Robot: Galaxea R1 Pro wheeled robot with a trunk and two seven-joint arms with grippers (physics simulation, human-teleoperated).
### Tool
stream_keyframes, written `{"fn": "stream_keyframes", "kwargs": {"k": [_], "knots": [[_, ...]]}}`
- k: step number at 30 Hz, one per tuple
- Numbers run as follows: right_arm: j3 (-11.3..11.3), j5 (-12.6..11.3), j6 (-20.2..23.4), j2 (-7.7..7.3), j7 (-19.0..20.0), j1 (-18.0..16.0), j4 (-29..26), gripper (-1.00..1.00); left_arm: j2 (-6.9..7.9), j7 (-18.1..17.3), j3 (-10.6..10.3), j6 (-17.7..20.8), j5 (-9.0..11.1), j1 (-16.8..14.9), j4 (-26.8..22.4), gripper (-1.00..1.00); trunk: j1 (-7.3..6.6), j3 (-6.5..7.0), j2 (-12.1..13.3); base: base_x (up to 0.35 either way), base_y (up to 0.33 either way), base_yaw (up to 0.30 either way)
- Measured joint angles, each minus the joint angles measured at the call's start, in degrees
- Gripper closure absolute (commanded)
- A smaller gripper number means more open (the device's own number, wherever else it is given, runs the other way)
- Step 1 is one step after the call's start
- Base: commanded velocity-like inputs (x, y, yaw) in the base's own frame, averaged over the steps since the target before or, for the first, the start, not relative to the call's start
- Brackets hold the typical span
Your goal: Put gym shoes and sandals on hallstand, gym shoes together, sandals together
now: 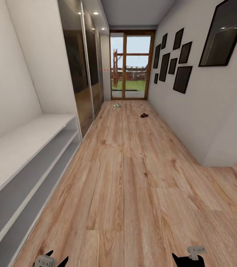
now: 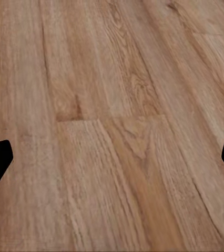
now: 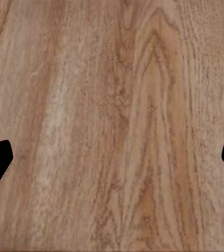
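- Step in hand, as I judge it: the approach. The robot faces down a long corridor with nothing picked up yet.
- Far ahead on the floor, near the glass door, lie a pale shoe and, to its right and well apart, a dark brown sandal. Both are too small to make out detail or count pairs.
- A long pale grey bench with two open tiers runs along the left wall; no upper shelves show above it.
- The left gripper and the right gripper both hang over bare planks, fingers spread wide, holding nothing.
- The next move calls for driving forward to bring the footwear within reach.
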Motion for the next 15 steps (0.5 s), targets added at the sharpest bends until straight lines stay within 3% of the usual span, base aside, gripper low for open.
{"fn": "stream_keyframes", "kwargs": {"k": [15], "knots": [[0.01,0.04,0.00,0.07,0.09,0.00,0.00,-1.00,0.00,0.00,0.00,0.00,0.02,0.00,0.00,-1.00,0.00,0.00,0.00,0.337,0.000,0.000]]}}
